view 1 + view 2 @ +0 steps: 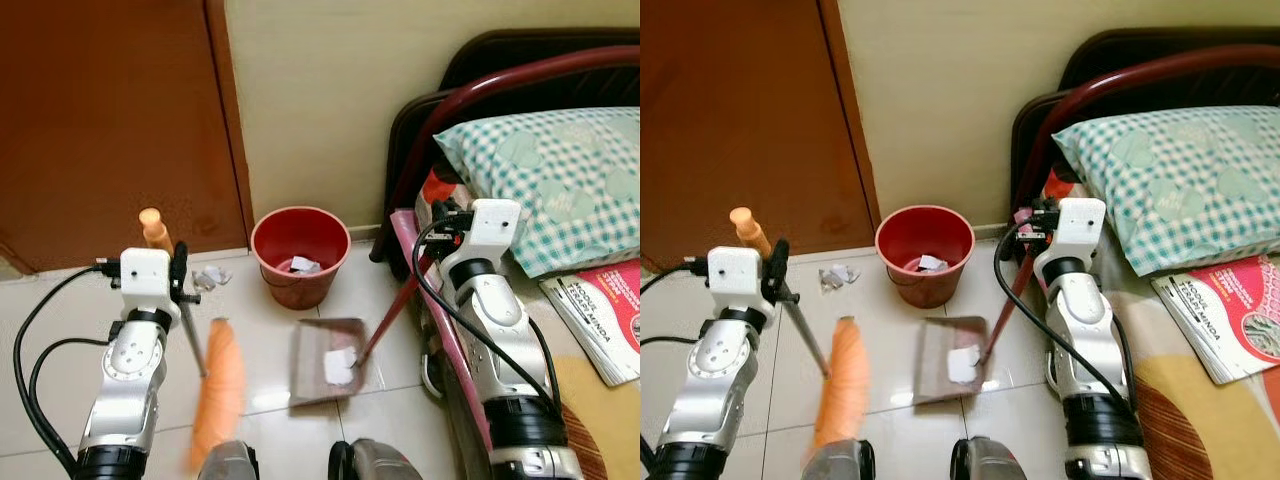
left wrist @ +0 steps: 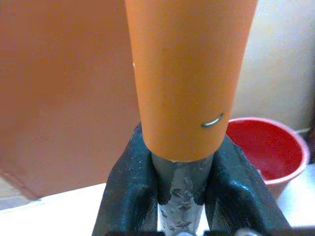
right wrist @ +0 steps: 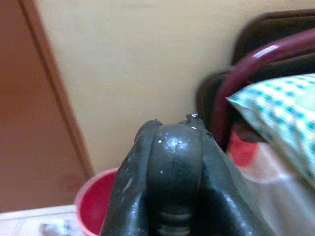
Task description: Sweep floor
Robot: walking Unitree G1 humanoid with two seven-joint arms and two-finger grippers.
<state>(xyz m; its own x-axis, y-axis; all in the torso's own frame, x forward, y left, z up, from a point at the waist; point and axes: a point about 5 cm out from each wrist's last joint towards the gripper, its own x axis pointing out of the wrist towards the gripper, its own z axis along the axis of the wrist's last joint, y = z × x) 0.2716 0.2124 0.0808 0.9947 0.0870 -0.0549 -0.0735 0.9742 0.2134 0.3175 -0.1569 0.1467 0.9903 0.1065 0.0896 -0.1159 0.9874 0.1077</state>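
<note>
Between door (image 1: 110, 120) and bed (image 1: 600, 380), dustpan (image 1: 330, 362) rests.

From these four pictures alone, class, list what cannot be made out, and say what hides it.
- Broom head: motion-blurred in the eye views.
- Bin contents: too small; some pale scraps.
- Book's fine print: too small.
- Bin's right side: hidden behind the right pincer in its wrist view.

I saw glossy floor tiles (image 1: 400, 300), a smooth red plastic bucket (image 1: 300, 255), a dark wooden door (image 1: 110, 120), a checked cloth pillow (image 1: 550, 180), crumpled paper (image 1: 340, 365)
</note>
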